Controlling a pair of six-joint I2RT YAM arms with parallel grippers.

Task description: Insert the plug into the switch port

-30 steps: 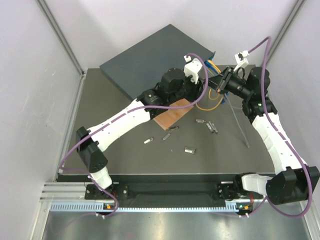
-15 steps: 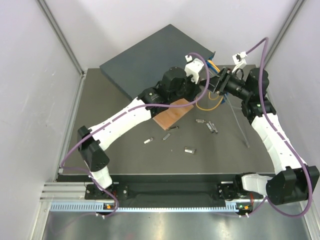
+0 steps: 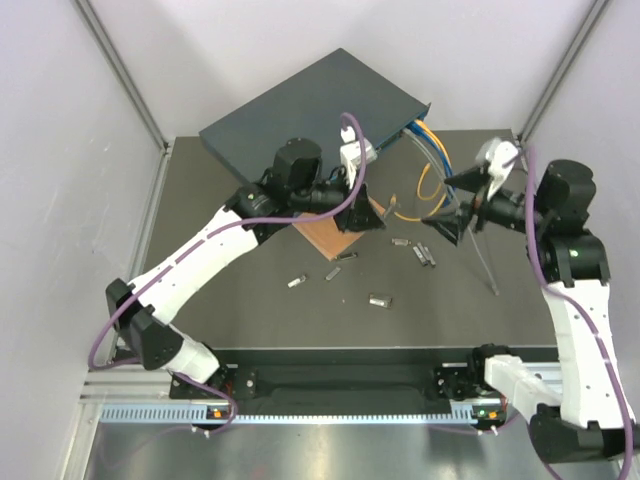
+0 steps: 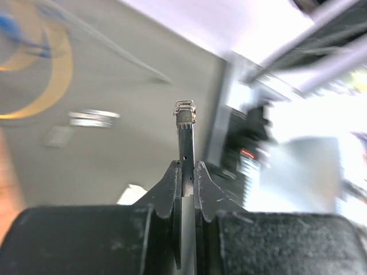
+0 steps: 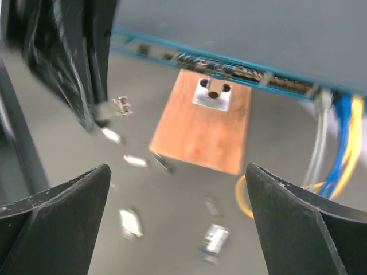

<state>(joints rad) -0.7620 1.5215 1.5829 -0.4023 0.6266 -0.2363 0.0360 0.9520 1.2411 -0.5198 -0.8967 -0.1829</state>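
Observation:
The switch [image 3: 310,110] is a dark blue-grey box at the back of the table. Its teal port face [image 5: 229,66] has blue and yellow cables [image 5: 332,149] plugged in at one end. My left gripper [image 3: 365,215] hovers over the brown wooden square [image 3: 325,240] and is shut on the plug [image 4: 184,129], a thin metal module pinched edge-on whose tip [image 5: 121,106] points away from the jaws [image 4: 186,167]. My right gripper [image 3: 450,205] hangs wide open to its right, nothing between its fingers [image 5: 178,169], facing the wooden square [image 5: 203,129] and the switch.
Several loose metal plugs [image 3: 378,299] lie scattered on the dark table in front of the wooden square. A small metal block [image 5: 212,91] sits on that square. The cable loops [image 3: 430,170] curl beside the switch's corner. A thin grey rod [image 3: 482,255] slants under the right arm.
The left gripper shut on the plug and swung back from the switch's corner to above the wooden square. The right gripper opened wide and drew off to the right.

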